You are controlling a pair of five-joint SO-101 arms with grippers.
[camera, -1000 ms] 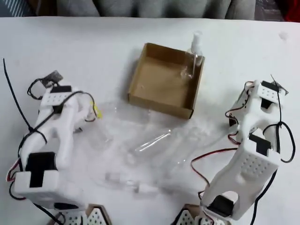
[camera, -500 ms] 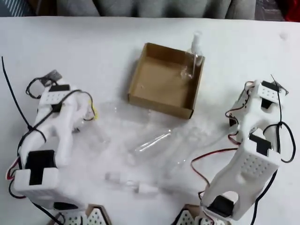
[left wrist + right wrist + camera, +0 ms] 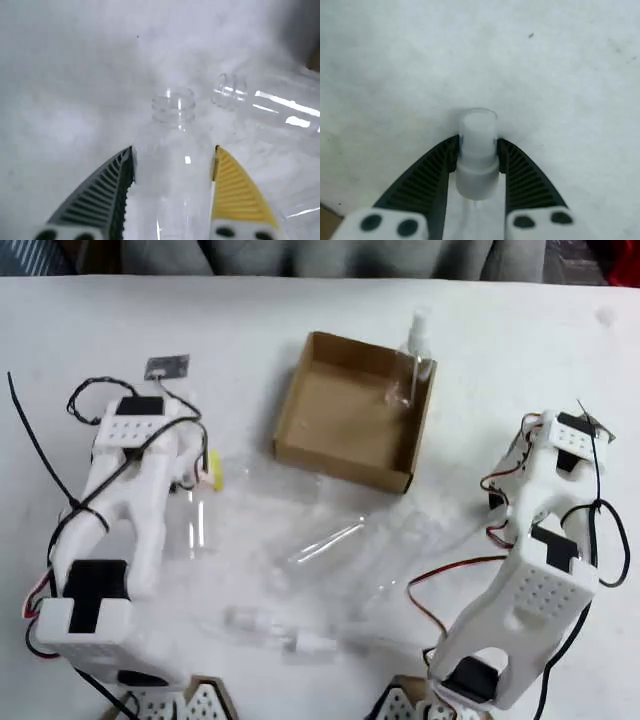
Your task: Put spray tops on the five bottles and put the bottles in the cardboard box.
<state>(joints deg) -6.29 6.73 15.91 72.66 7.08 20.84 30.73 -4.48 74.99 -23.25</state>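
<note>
so far one capped bottle (image 3: pixel 412 365) is lodged in the box (image 3: pixel 340 462). an uncapped bottle (image 3: pixel 173 180) is clamped by the left gripper (image 3: pixel 173 152), a spray top (image 3: pixel 477 155) by the right gripper (image 3: pixel 477 142); four are judged outstanding.

White table (image 3: pixel 200 320) with a faintly mottled surface, grey fabric (image 3: pixel 330 255) beyond its far edge, red patch (image 3: pixel 626 258) at one corner

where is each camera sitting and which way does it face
high view: fixed above the table, looking down on the cardboard box, left arm and right arm.
left wrist view: on the left arm's wrist, looking along the left hand, shut on an open-necked bottle.
right wrist view: on the right arm's wrist, looking along the right hand, shut on a spray top.
shared: the left hand's yellow finger shows in the high view too.
</note>
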